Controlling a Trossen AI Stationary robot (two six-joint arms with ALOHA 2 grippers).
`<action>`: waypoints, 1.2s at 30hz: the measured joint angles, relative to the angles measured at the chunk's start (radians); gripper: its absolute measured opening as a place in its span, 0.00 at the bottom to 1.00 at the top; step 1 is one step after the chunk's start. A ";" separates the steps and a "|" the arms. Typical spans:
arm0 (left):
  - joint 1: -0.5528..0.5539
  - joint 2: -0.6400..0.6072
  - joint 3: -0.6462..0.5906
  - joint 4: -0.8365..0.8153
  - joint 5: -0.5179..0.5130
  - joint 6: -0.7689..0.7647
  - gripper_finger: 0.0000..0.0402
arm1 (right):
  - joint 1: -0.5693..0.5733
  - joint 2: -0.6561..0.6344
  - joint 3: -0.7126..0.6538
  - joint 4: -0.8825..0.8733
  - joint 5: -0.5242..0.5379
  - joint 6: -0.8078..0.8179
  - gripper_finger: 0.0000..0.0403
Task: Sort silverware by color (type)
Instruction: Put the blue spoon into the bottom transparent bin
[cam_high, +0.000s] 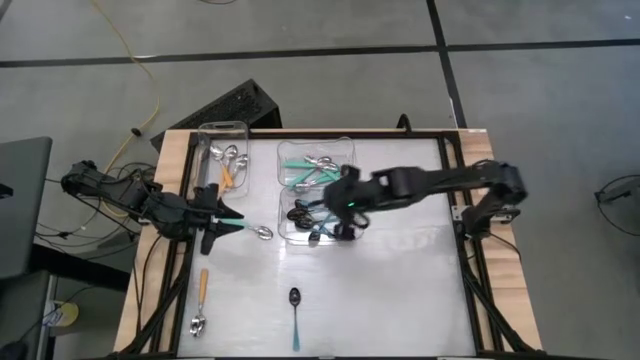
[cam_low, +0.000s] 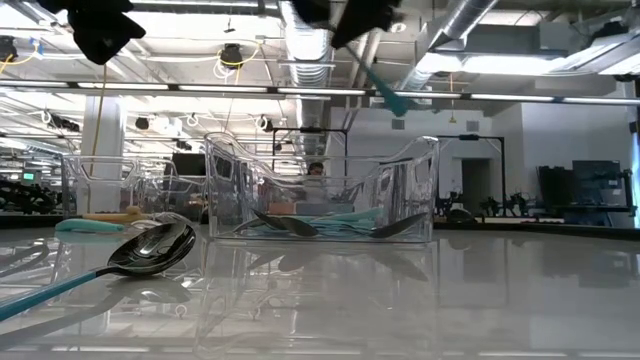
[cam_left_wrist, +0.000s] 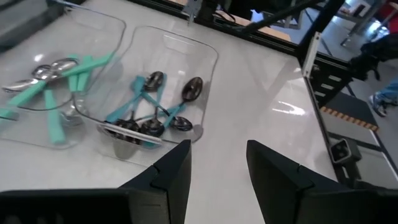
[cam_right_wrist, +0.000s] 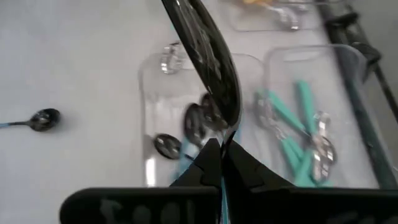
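My right gripper (cam_high: 343, 208) hovers over the clear tub of black-bowled, teal-handled spoons (cam_high: 308, 221) and is shut on one such spoon (cam_right_wrist: 208, 62). My left gripper (cam_left_wrist: 217, 152) is open and holds nothing; it hangs above the table's left side (cam_high: 226, 222), over the handle of a silver-bowled teal spoon (cam_high: 262, 233) that lies flat on the table (cam_low: 155, 250). A black-bowled teal spoon (cam_high: 294, 312) and an orange-handled silver spoon (cam_high: 200, 300) lie flat near the table's near edge. My right gripper pinches the spoon between its two fingers at the handle just behind the black bowl (cam_right_wrist: 222, 138). The bowl sticks out past the fingertips, and the teal handle (cam_low: 385, 88) slants down behind them. The spoon is lifted clear above the tub.
Three clear tubs stand on the table's far side: one with orange-handled silver spoons (cam_high: 222, 152) at the left corner, one with teal-handled silver spoons (cam_high: 314, 165) at the middle, and the one with black-bowled spoons in front of it. The table's right half (cam_high: 410, 270) is bare white surface.
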 joint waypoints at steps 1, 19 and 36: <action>0.000 0.000 0.000 0.000 0.007 0.000 0.35 | 0.006 0.044 0.050 -0.020 -0.007 0.000 0.05; 0.000 0.000 0.000 0.001 0.049 0.050 0.35 | -0.075 0.502 0.399 -0.268 -0.195 0.069 0.05; 0.000 0.000 0.000 -0.012 0.047 0.023 0.35 | -0.084 0.535 0.399 -0.292 -0.221 0.068 0.09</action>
